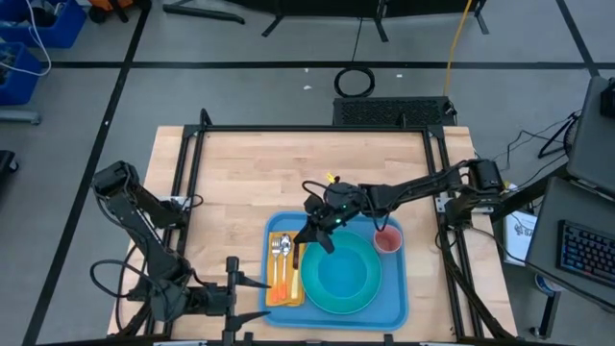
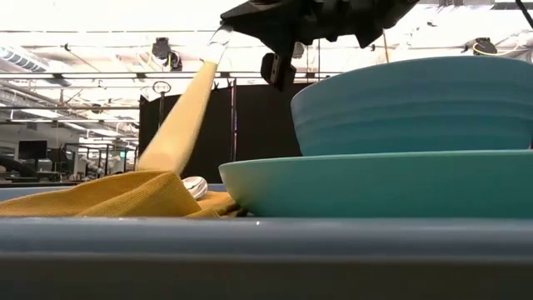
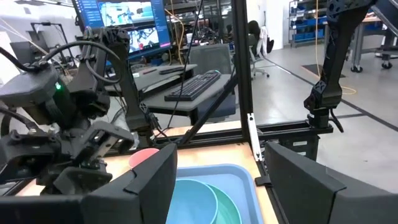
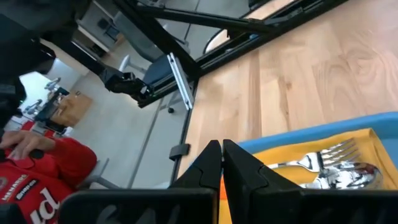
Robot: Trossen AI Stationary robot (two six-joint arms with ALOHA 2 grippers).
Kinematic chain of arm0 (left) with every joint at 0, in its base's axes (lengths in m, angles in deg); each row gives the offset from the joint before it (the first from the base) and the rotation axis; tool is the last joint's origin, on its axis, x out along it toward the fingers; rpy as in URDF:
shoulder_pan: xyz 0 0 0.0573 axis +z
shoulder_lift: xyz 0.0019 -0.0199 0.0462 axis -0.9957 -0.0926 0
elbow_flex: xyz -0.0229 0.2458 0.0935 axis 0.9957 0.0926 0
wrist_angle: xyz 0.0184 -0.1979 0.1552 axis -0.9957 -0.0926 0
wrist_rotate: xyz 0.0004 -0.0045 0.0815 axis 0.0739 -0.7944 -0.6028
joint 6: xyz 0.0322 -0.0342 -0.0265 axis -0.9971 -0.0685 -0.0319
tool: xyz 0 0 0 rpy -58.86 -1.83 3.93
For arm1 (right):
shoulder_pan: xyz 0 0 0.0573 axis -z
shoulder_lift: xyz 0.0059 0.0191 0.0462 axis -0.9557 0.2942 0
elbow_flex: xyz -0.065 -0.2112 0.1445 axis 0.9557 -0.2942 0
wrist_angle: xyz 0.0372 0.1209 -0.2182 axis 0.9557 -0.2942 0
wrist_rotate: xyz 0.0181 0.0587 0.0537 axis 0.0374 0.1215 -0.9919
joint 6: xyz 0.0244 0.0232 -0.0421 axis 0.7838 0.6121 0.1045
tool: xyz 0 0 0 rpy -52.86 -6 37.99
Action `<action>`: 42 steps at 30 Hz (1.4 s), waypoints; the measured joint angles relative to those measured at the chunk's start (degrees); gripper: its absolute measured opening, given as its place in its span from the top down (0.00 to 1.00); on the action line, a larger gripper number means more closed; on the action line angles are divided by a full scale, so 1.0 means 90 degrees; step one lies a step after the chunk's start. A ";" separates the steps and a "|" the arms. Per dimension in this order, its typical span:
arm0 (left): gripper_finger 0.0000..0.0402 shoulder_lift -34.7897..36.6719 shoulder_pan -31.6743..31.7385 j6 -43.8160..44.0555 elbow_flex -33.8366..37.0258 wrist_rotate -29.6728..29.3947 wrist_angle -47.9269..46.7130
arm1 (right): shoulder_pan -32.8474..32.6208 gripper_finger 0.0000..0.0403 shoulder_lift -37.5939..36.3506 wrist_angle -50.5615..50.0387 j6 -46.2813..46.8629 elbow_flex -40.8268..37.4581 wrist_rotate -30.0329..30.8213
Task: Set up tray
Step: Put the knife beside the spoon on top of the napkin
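The blue tray [image 1: 394,303] lies at the table's near middle. It carries a teal plate [image 1: 351,284] with a teal bowl [image 2: 416,100] on it and a pink cup [image 1: 387,239]. A yellow napkin [image 1: 279,288] lies at its left, with a fork [image 4: 311,160] and a spoon [image 4: 348,175] on it. My right gripper [image 1: 306,242] is over the tray's far left part, shut on a knife. My left gripper [image 1: 240,288] waits open at the table's near left, pointing level toward the tray, nothing between its fingers. My right gripper pinches the blade end of the knife [image 2: 196,92] between its two shut fingers [image 4: 208,168], coming at it slanting down from the far right. The knife's pale yellow handle slants from the gripper down to the napkin [image 2: 108,196], which lies in the tray.
Bare wood [image 1: 288,173] takes up the table's far half. Black frame posts [image 1: 192,173] stand along both side edges. Beyond the table a person in red [image 4: 37,168] sits, and a keyboard [image 3: 193,84] lies on a desk.
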 joint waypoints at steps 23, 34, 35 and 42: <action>0.38 0.0000 0.0002 0.0046 0.0000 0.0002 -0.0002 | 0.0028 1.00 0.0385 0.0015 0.0146 -0.0005 0.0102; 0.38 0.0000 0.0002 0.0055 0.0000 0.0006 -0.0017 | 0.0080 1.00 0.0397 -0.0031 0.0109 -0.0005 0.0146; 0.38 0.0000 0.0000 0.0055 0.0000 0.0007 -0.0017 | 0.0084 1.00 0.0397 -0.0098 0.0109 -0.0005 0.0211; 0.38 0.0000 0.0000 0.0070 0.0000 0.0008 -0.0019 | 0.0167 1.00 0.0397 -0.0369 -0.0065 -0.0005 0.0372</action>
